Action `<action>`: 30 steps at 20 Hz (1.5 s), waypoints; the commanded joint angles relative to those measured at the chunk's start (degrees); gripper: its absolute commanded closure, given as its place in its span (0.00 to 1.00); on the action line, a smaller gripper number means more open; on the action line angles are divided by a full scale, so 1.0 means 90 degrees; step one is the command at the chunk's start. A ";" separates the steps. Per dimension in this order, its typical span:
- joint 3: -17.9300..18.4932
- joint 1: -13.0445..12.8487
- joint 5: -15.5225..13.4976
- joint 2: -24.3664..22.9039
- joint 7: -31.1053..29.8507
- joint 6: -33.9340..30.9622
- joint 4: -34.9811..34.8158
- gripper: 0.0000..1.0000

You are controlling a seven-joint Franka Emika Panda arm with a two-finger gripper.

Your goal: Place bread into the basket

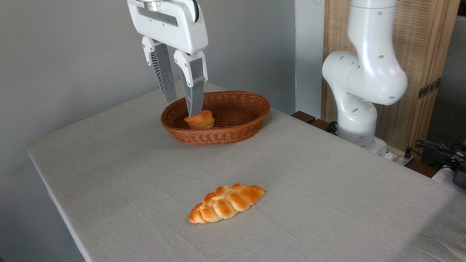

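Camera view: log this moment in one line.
end effector: open, empty, high above table | bun: in basket | bread: on table

Small knobbly orange bun [199,119] sits at rear of a tabletop [327,189] w/ pale grey cloth. Behind: grey wall [72,54], slatted wood screen [426,54], dark cables [437,149] at right.
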 commanded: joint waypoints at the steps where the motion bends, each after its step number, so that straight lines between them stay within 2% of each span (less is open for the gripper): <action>1: -0.0021 0.0049 0.0079 -0.0160 -0.0020 0.0392 -0.0514 0.00; 3: -0.0021 0.0039 0.0079 -0.0170 -0.0010 0.0606 -0.0913 0.00; 7: -0.0011 0.0039 0.0098 -0.0170 0.0009 0.1505 -0.1714 0.00; 8: -0.0002 0.0049 0.0215 -0.0170 0.0058 0.1555 -0.1851 0.00; 10: 0.0047 0.0049 0.0673 -0.0170 0.0408 0.1545 -0.2028 0.00; 11: 0.0047 0.0059 0.0723 -0.0160 0.0545 0.1555 -0.2067 0.00; 22: 0.0086 0.0049 0.0665 -0.0160 0.0742 0.1662 -0.2624 0.00; 24: 0.0057 0.0030 0.0675 -0.0102 0.0810 0.1945 -0.2692 0.00; 27: 0.0077 0.0039 0.0743 -0.0101 0.1122 0.2617 -0.3258 0.00; 30: 0.0077 0.0039 0.0743 -0.0043 0.1142 0.2775 -0.3327 0.00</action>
